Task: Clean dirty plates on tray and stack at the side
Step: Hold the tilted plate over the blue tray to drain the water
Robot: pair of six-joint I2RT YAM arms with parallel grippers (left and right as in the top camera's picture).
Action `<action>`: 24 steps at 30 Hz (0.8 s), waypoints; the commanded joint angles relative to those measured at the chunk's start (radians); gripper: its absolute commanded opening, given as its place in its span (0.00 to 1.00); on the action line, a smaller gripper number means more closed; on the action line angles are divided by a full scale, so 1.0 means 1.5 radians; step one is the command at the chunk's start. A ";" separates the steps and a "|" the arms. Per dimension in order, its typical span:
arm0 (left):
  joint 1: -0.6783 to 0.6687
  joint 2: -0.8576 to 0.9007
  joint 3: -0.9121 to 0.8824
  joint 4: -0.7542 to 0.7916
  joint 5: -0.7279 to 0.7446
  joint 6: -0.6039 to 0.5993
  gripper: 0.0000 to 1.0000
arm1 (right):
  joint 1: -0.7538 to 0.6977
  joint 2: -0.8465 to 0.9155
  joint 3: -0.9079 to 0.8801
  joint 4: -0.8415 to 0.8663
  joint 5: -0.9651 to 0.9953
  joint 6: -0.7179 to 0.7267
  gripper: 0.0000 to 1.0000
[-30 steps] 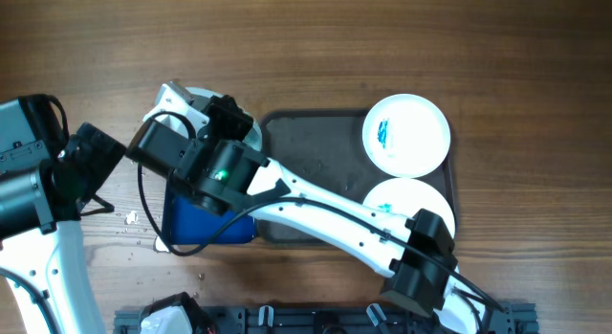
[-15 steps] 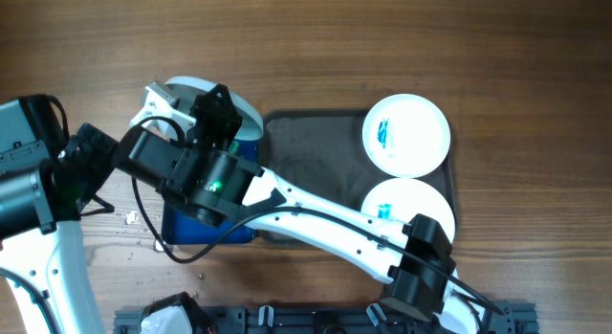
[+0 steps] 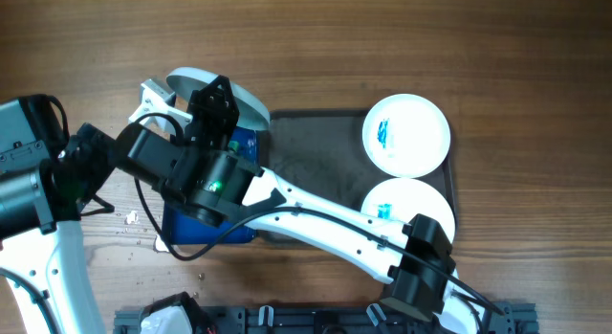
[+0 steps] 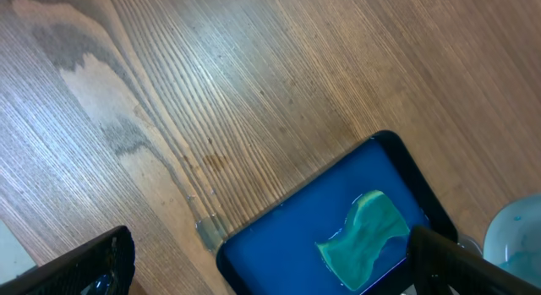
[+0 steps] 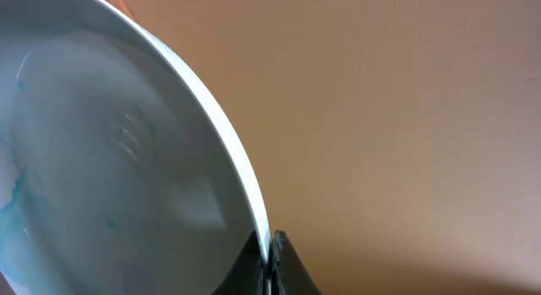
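My right gripper (image 3: 208,106) is shut on the rim of a white plate (image 3: 247,108), held tilted just left of the dark tray (image 3: 316,167). In the right wrist view the jaws (image 5: 270,248) pinch the plate's rim (image 5: 241,181), and faint teal smears show on its face. Two white plates with teal stains lie on the tray, one at the back right (image 3: 406,135) and one at the front right (image 3: 406,202). My left gripper (image 4: 270,248) is open above the wood left of a blue tub (image 4: 304,236) that holds a teal cloth (image 4: 368,232).
The blue tub (image 3: 206,229) sits left of the tray's front corner, mostly under my right arm. White crumbs (image 3: 132,217) lie on the wood near it. A pale plate edge (image 4: 517,236) shows at the right of the left wrist view.
My right gripper has carried the plate a little higher. More of the plate's rim now shows. The left arm has not moved.
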 commanded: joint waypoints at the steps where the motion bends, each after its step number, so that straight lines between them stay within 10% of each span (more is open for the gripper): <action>1: 0.005 0.003 0.009 0.000 0.006 -0.006 1.00 | 0.005 0.007 0.018 0.006 0.028 0.004 0.04; 17: 0.005 0.003 0.009 0.000 0.006 -0.006 1.00 | 0.006 0.007 0.014 -0.021 -0.019 0.087 0.05; 24: 0.005 0.003 0.009 -0.001 0.006 -0.006 1.00 | -0.024 0.007 0.014 -0.190 -0.461 0.319 0.05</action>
